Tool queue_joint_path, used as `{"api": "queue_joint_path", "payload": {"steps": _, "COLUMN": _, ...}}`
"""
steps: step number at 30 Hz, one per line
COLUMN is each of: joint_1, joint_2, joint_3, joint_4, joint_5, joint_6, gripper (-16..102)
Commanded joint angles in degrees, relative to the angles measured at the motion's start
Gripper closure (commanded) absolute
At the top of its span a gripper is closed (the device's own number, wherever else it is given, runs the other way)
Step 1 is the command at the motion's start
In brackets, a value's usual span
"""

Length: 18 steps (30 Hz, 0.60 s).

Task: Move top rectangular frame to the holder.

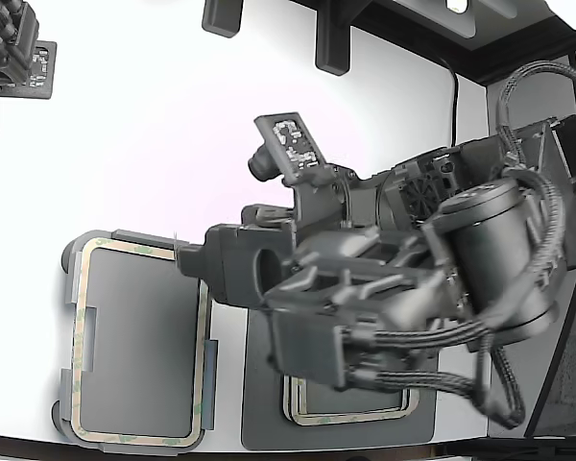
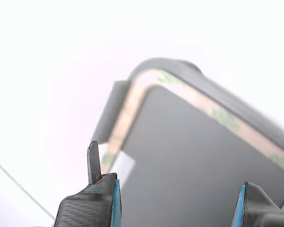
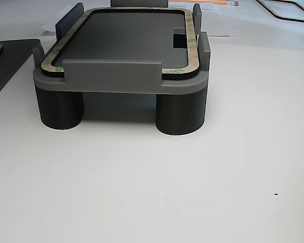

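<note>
One beige-tan rectangular frame (image 1: 76, 336) lies flat inside the holder (image 1: 69, 257), a grey plate on short round legs at the exterior view's lower left. The other view shows this frame (image 3: 191, 40) seated between the holder's rails (image 3: 111, 73). My gripper (image 1: 187, 257) hovers at the holder's corner nearest the arm, apart from the frame. In the wrist view the gripper (image 2: 177, 203) is open with nothing between its fingers (image 2: 104, 201), and the frame (image 2: 199, 101) and holder rim (image 2: 180, 66) lie beyond them. Another frame (image 1: 350, 419) rests on the dark mat (image 1: 269, 423), largely hidden by the arm.
A second arm (image 1: 10, 48) sits at the exterior view's top left. A small patterned marker plate (image 1: 293, 144) stands above my arm. Black brackets (image 1: 331, 43) stand along the far edge and cables (image 1: 518, 346) hang at the right. A pencil (image 3: 218, 2) lies behind the holder.
</note>
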Motion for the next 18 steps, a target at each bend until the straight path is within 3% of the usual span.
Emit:
{"api": "queue_joint_path", "payload": {"steps": 1, "joint_1": -0.35, "joint_2": 12.3, "joint_3": 9.76, "joint_4": -10.46, "joint_5": 4.39, "joint_6": -27.25, "gripper": -14}}
{"api": "queue_joint_path", "payload": {"steps": 5, "joint_1": -3.69, "joint_2": 25.93, "joint_3": 23.99, "joint_4": -20.48, "joint_5": 5.1, "joint_6": -53.09, "gripper": -14}}
{"api": "queue_joint_path", "payload": {"steps": 10, "joint_1": -13.89, "joint_2": 43.59, "joint_3": 39.29, "joint_4": -24.17, "joint_5": -4.66, "joint_6": -70.31, "gripper": -14}}
{"api": "queue_joint_path", "payload": {"steps": 18, "joint_1": -22.41, "joint_2": 69.08, "joint_3": 65.04, "joint_4": -32.78, "joint_5": -11.34, "joint_6": -83.14, "gripper": -14}}
